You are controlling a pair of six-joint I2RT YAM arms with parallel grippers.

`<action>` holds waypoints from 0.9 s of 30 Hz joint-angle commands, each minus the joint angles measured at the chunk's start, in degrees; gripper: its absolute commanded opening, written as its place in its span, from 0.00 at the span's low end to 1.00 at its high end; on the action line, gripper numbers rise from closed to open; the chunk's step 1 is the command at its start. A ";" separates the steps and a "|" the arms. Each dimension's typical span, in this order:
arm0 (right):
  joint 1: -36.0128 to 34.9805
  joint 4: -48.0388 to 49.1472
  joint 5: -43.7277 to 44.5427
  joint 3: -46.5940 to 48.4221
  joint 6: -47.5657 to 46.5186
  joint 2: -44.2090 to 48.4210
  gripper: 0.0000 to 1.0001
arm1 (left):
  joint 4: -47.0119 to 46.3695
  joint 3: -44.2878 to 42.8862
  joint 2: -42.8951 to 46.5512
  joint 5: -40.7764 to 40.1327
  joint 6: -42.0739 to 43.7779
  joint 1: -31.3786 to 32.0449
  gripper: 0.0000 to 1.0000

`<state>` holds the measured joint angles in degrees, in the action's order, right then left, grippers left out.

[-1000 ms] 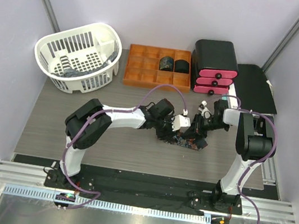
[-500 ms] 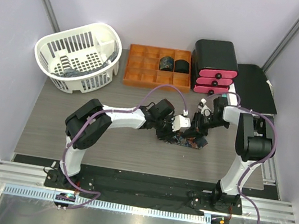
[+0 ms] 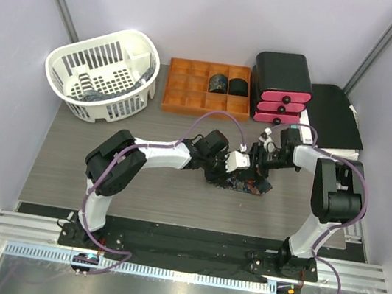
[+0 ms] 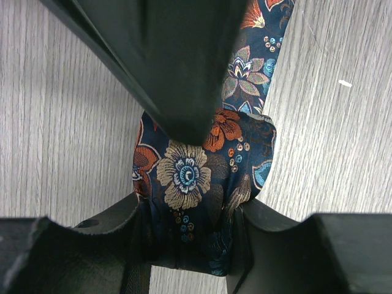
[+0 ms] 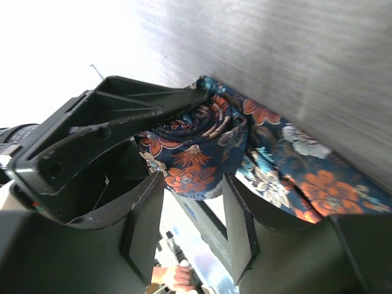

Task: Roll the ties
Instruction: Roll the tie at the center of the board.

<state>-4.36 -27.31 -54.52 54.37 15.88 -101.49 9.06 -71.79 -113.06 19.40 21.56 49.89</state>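
- counter (image 3: 76, 168): grey wood grain, carries all that follows.
- white basket (image 3: 117, 105): stands at the far left, slatted walls, with something dark inside, too small to tell.
- drawer unit (image 3: 282, 73): black with three pink drawers, stands at the far right, just beside the tray.
- orange tray (image 3: 183, 85): sits between basket and drawer unit at the far edge, split into compartments.
- left gripper (image 3: 241, 172) (image 4: 187, 226): reaches in from the left to mid-counter, jaws clenched on a folded end of the tie (image 4: 190, 177), cloth filling the gap between them.
- right gripper (image 3: 258, 166) (image 5: 193, 184): meets the left one from the right, jaws part open just above the wound part of the same tie.
- tie (image 3: 248, 187): dark navy with orange, red and blue flowers, lies mid-counter under both grippers, partly wound into a spiral (image 5: 196, 147), the loose rest flat on the wood.
- rolled ties (image 3: 219, 83): two dark cylinders, side by side in the tray's far right compartments.
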 commanded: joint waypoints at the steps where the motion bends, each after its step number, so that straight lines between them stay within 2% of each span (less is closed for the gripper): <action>1: -2.31 4.54 -3.05 -1.63 3.02 0.68 0.50 | 6.06 0.33 -2.17 -3.49 0.06 -0.23 0.07; 4: -3.72 5.86 -2.34 -2.77 2.75 -0.28 0.49 | 6.23 0.16 -2.35 -3.40 -0.20 -0.23 0.07; 6: -3.81 6.39 -1.99 -3.13 2.49 -1.16 0.45 | 6.32 0.16 -2.43 -3.49 -0.03 -0.14 0.07; 8: -3.81 6.66 -0.07 -3.13 1.79 -1.78 0.30 | 6.32 0.25 -2.17 -3.49 0.15 -0.23 0.08; 9: -3.73 6.66 0.99 -3.04 1.53 -2.47 0.17 | 6.50 0.33 -1.91 -3.49 0.23 -0.23 0.09; 12: -3.46 5.61 4.50 -2.69 -0.14 -3.80 0.01 | 6.85 0.16 -1.47 -2.97 0.67 -0.23 0.17; 15: -2.67 4.29 7.41 -2.69 -1.72 -5.64 0.01 | 8.25 -0.46 -0.33 0.62 1.55 -0.84 0.30; 16: -2.50 3.85 8.28 -2.69 -1.82 -6.34 0.01 | 8.69 -0.63 0.63 1.68 1.64 -1.37 0.38; 21: -1.18 2.79 12.06 -2.51 -2.69 -8.81 0.01 | 5.97 -1.07 3.80 5.91 1.55 -1.72 0.53; 22: -0.92 2.70 12.59 -2.34 -2.70 -9.16 0.01 | 5.53 -1.42 4.15 6.26 1.55 -1.72 0.59; 27: -0.65 0.77 16.46 -1.02 -4.01 -11.35 0.01 | 5.00 -6.08 3.37 10.74 1.03 -1.73 0.63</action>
<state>-4.82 -25.82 -53.78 52.66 16.45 -109.93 13.23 -73.97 -111.83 25.30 22.76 48.62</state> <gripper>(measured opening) 0.050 0.621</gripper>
